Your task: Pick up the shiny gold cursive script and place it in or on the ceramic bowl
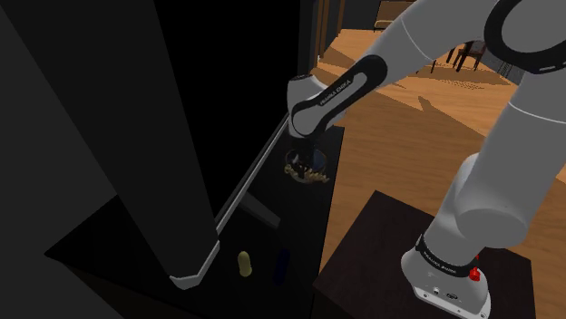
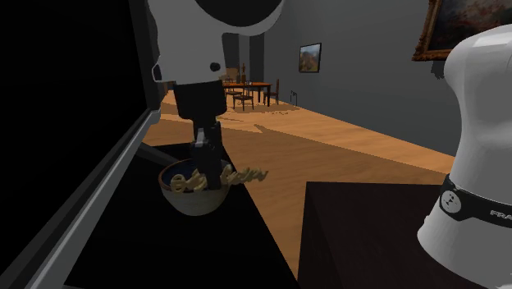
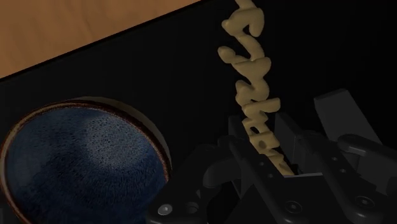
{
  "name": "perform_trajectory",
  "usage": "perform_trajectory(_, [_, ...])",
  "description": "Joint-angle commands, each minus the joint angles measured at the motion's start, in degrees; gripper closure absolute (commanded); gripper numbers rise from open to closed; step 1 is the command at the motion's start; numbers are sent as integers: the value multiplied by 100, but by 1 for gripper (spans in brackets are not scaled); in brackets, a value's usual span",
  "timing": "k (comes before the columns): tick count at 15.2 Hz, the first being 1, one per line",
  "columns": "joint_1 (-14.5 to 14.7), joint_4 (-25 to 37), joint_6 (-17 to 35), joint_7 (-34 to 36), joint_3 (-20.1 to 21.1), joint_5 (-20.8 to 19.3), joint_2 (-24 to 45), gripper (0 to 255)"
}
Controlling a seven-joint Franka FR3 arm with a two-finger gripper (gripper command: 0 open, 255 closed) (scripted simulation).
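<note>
From the shoulder view's left: one tall dark panel (image 1: 136, 136) with a grey edge. Then, on the near part of the black counter (image 1: 304, 222), there is one small yellowish lump (image 1: 244, 263) and, just to its right, one dark blue thing (image 1: 282, 265) too dim to name.

Farther along the counter sits one bowl (image 2: 193, 201), pale outside, speckled dark blue inside, with a brown rim. One gold cursive script (image 3: 251, 79) — a single joined strip of letters — is pinched near its middle between the black fingers of the gripper (image 2: 205, 164), which hangs close above the bowl.

In the second exterior view the script lies across the bowl's rim and sticks out past its right side. The wrist view has most of it over the black counter beside the bowl, whose blue inside shows speckled glaze.

Right again is the dark stand (image 1: 363, 263) on a wood floor (image 1: 399, 154). Far off are one dining table (image 2: 246, 89) with chairs and two framed pictures (image 2: 310, 57).
</note>
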Motion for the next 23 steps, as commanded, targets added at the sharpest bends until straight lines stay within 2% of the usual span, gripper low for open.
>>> perform_trajectory(1, [1, 70, -194, 6, 0, -10, -122, 255])
perform_trajectory(2, [0, 78, -224, 7, 1, -12, -144, 255])
perform_trajectory(8, [-374, 1032, -462, -739, -347, 21, 567, 255])
perform_trajectory(16, [-934, 2739, -988, -1680, -638, 231, 1750, 255])
perform_trajectory(23, [-960, 2597, -540, -1712, -606, 298, 2061, 255])
